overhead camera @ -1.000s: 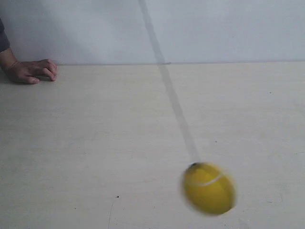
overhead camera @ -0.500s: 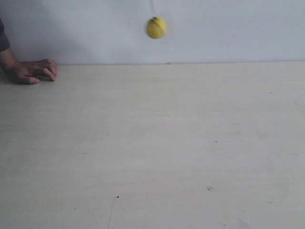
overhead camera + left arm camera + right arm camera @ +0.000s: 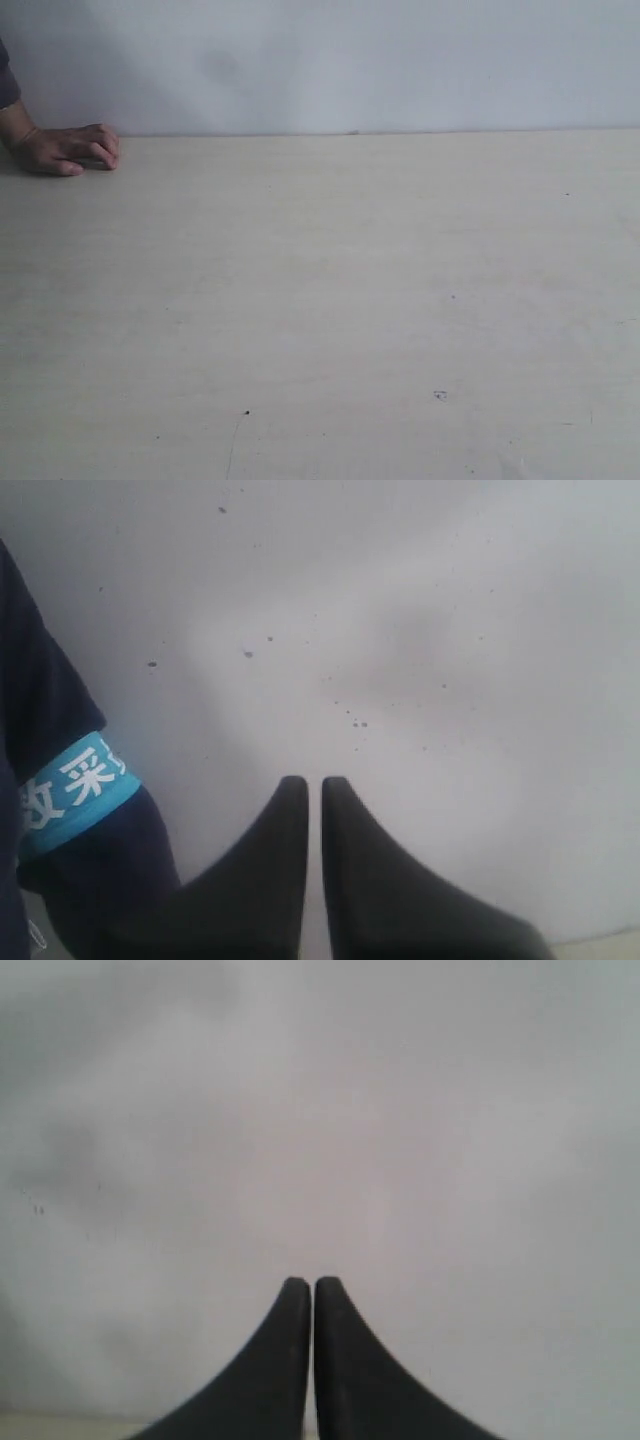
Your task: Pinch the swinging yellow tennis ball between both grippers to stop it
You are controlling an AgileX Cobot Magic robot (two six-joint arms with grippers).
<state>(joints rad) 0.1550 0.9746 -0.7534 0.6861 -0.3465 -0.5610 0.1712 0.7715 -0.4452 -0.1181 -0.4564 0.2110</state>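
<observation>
Gone from sight, the yellow tennis ball is evidently swinging uncaught; left gripper (image 3: 315, 784) and right gripper (image 3: 312, 1284) are idling narrow, nothing between their tips.

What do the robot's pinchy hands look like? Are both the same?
They look like twins. The left gripper has two smooth black fingers, wide at the bottom and curving in to thin pointed tips, like little horns. The right gripper has the same shape and colour. No writing, stickers or cables show on them, and the arms behind them are out of sight.
</observation>
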